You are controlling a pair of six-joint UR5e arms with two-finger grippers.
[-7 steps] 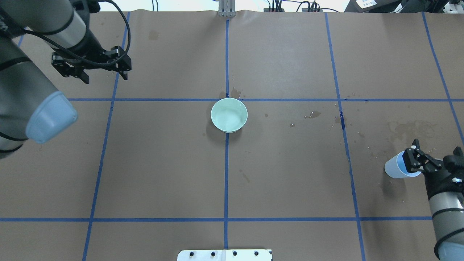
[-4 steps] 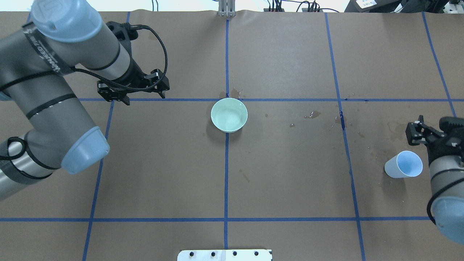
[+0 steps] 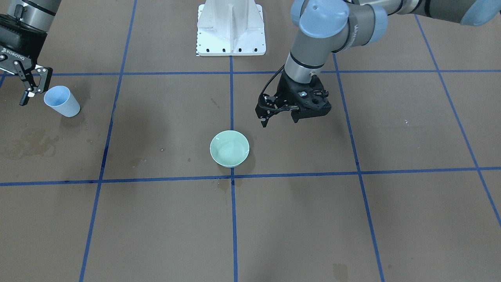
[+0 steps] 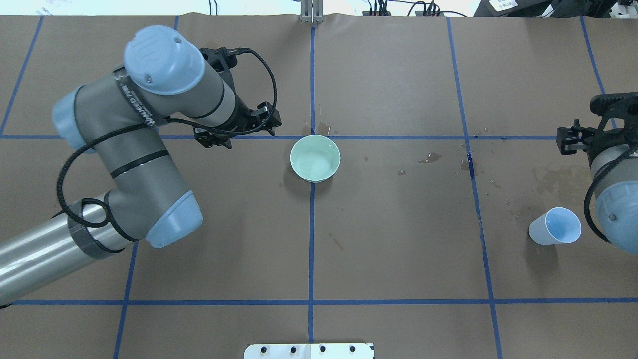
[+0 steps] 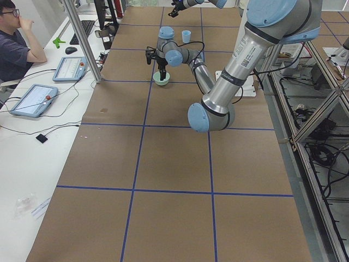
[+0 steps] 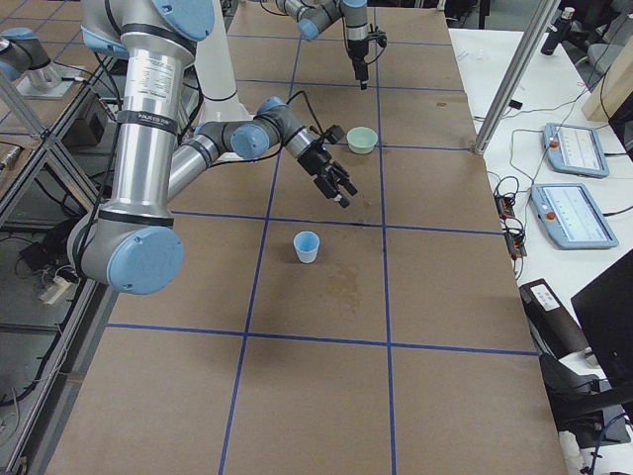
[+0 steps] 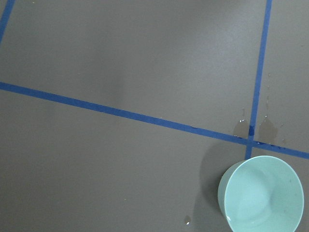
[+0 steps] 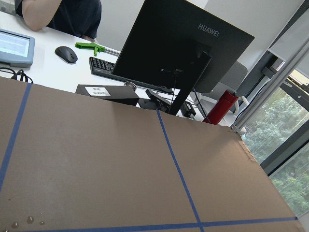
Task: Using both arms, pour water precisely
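Observation:
A pale green bowl [image 4: 315,158] sits at the table's centre, with glossy reflections inside that look like shallow water [image 4: 313,162]. My left gripper [image 4: 248,137] hovers just left of the bowl, open and empty; in the front-facing view this left gripper [image 3: 278,122] hangs above the bowl [image 3: 229,149], apart from it. A light blue cup [image 4: 555,227] stands upright at the right. My right gripper [image 3: 33,96] is open beside the cup [image 3: 62,101], not touching it. The left wrist view shows the bowl [image 7: 263,200] at its lower right.
Water drops and damp stains [image 4: 431,158] mark the brown paper right of the bowl and near the cup. The white pedestal [image 3: 231,27] stands at the robot's side. A person [image 5: 13,46] sits at a desk with tablets beyond the far edge.
My right gripper drew back from the cup toward the far side. My left arm swung in from the far left, close to the bowl.

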